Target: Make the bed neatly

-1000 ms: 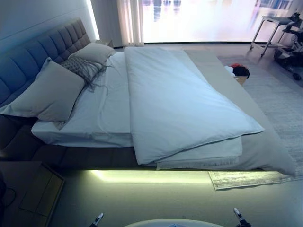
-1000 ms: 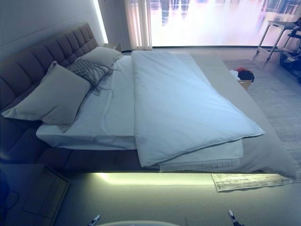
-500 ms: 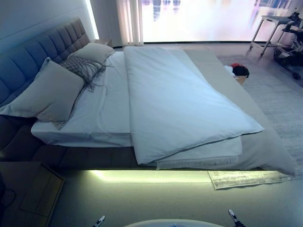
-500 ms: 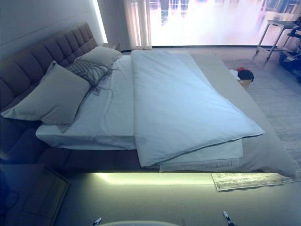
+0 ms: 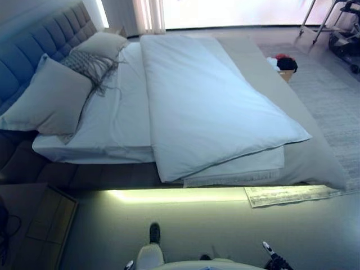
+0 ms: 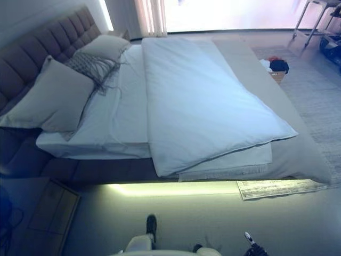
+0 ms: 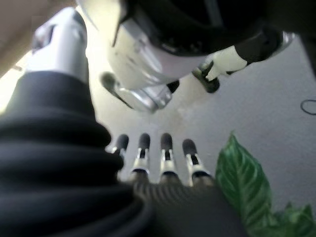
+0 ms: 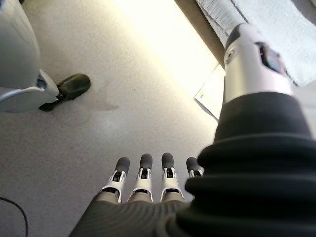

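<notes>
Pale blue-white duvet (image 5: 208,107) lies folded lengthwise along the middle of the bed (image 5: 315,152), leaving the sheet (image 5: 121,115) bare toward nine o'clock. The robot stands off the near side, so the step in hand looks like the approach. Left hand (image 7: 163,158) and right hand (image 8: 148,180) both hang over the floor, fingers straight and apart, holding nothing. Next, a reach to the duvet's near edge seems needed. Counted: one duvet, two pillows (image 5: 50,98), one fringed throw (image 5: 90,64) between them.
</notes>
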### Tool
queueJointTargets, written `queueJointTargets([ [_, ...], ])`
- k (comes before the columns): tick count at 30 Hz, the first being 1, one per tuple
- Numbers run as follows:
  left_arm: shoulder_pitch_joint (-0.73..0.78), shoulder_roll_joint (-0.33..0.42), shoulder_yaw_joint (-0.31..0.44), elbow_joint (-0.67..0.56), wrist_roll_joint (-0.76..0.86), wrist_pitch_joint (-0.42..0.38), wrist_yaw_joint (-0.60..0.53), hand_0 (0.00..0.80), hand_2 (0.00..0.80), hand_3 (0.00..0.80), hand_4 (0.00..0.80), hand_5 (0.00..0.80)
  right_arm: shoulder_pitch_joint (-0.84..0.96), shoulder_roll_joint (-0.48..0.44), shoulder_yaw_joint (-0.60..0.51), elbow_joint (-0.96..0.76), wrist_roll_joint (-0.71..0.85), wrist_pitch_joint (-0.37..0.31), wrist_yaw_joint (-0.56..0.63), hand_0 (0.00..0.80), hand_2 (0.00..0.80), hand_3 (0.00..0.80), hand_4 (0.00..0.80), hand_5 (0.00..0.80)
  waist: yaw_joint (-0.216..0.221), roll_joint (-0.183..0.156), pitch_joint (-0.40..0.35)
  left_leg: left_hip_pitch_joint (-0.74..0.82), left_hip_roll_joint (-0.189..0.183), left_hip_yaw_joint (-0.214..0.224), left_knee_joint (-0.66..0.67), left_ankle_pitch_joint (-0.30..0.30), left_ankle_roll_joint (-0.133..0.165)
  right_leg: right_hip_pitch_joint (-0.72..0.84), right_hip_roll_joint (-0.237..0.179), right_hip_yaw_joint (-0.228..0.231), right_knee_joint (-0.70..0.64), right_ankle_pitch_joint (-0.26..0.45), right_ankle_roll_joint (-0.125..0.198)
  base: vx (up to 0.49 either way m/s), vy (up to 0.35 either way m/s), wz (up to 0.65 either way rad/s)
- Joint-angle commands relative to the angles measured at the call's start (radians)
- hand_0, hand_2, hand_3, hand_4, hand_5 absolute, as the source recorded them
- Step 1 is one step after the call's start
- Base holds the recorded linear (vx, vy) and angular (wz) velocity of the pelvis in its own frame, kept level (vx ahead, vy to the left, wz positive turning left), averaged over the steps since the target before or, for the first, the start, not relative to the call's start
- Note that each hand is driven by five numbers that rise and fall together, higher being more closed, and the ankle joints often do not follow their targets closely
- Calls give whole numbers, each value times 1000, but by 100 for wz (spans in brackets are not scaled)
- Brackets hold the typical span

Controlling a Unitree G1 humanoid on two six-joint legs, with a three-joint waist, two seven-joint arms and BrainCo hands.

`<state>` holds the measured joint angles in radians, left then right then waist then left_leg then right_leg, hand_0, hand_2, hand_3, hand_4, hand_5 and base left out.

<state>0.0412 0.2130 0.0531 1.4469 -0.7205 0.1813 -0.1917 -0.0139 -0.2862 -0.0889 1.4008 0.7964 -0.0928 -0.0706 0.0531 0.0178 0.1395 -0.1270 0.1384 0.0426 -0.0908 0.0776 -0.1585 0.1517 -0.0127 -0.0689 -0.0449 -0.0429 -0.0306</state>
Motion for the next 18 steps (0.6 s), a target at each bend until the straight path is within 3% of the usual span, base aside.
queueJointTargets([
  [1, 43, 38, -8, -5, 27, -23, 2, 0, 0, 0, 0, 0, -13, -8, 6, -4, -15, 13, 28, 0, 0, 0, 0, 0, 35, -6, -39, -77, -20, 44, 18, 84, 62, 205, -42, 14, 94, -206, 97, 384, 137, -67],
  [5, 28, 59, -24, -17, 36, -27, 8, 0, 0, 0, 0, 0, -4, 11, 16, -7, -27, 23, 41, 0, 0, 0, 0, 0, 44, 0, -55, -111, 4, 27, 122, 84, 48, 196, -76, -28, 122, -222, 97, 307, 92, -48],
  [11, 0, 64, -41, -40, 56, -2, 21, 0, 0, 0, 0, 0, -20, 14, 40, -22, -39, 12, 69, 0, 0, 0, 0, 0, 52, 2, -63, -210, 22, 20, 290, 60, 33, 203, -121, -36, 109, -217, 119, 197, 97, -10],
  [17, 15, 66, -16, -37, 78, 1, 10, 0, 0, 0, 0, 0, -18, 17, 19, -36, -58, 4, 76, 0, 0, 0, 0, 0, 49, -3, -84, -186, -2, 40, 350, -19, 64, 217, -200, -56, 106, -177, 177, 229, 206, -4],
  [18, 14, 69, -12, -35, 79, 2, 9, 0, 0, 0, 0, 0, -20, 17, 12, -37, -57, 6, 64, 0, 0, 0, 0, 0, 45, -5, -91, -176, -12, 56, 355, -43, 82, 217, -209, -56, 121, -173, 181, 241, 242, -3],
])
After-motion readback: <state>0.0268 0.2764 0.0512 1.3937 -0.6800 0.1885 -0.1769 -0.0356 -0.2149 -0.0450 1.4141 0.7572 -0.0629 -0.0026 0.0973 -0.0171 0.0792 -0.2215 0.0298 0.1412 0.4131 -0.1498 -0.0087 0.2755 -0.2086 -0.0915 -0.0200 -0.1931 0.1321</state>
